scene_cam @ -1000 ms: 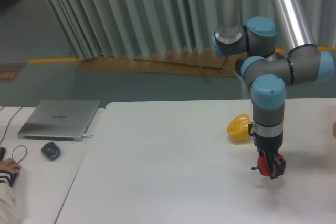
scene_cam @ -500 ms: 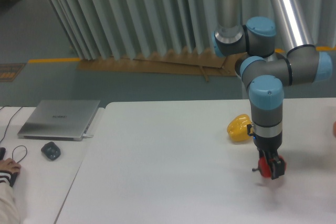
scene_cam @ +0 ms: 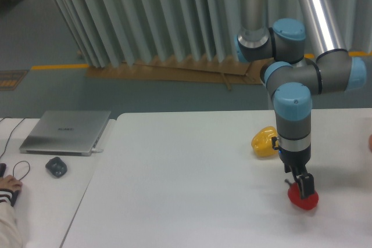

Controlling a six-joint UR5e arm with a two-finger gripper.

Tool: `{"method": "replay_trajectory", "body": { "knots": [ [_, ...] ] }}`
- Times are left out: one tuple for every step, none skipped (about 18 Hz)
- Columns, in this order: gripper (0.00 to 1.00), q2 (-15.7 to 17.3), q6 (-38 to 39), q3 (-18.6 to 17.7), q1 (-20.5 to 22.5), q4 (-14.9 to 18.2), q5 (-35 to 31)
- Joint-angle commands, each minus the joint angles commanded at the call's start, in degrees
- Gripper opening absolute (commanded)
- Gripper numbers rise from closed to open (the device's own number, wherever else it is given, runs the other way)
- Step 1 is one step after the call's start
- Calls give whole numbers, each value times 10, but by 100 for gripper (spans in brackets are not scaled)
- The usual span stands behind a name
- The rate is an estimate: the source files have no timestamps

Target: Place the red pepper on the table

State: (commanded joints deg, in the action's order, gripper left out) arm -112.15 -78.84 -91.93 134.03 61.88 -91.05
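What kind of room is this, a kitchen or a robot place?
Most likely a robot lab or office, not a kitchen. A big robot arm works over a plain white table, a silver laptop and mouse sit on the desk beside it, and the red pepper looks like a practice prop.

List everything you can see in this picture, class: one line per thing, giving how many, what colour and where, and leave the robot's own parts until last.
red pepper: one, glossy red, on the table under the hand
yellow pepper: one, yellow, on the table behind and left of the red one
table: one, white, fills the foreground
laptop: one, silver, closed, on the side desk at left
mouse: one, dark, in front of the laptop
cable: one, dark, looped left of the mouse
person's hand: one, at the left edge
robot arm: one, grey with blue caps, right
hand: one, dark, at the red pepper; grip unclear
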Motion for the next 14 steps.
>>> {"method": "replay_trajectory", "body": {
  "knots": [
    [100,6,0,-4,0,0,1],
    [100,11,0,-4,0,1,2],
    [100,17,-1,-4,1,1,2],
    [100,23,-1,-4,2,1,1],
    [100,27,-1,-4,3,1,1],
    [100,28,-1,-4,4,1,0],
    [100,30,-1,-4,4,1,-2],
    [100,33,-3,-3,5,2,-2],
    [100,39,-8,-3,7,5,-2],
    [100,48,-8,-1,11,15,-2],
    [100,55,-9,7,13,33,-2],
    [100,61,-14,16,14,60,-6],
    [100,69,-31,24,14,88,-15],
    [100,78,-49,32,14,111,-22]
  ]
}}
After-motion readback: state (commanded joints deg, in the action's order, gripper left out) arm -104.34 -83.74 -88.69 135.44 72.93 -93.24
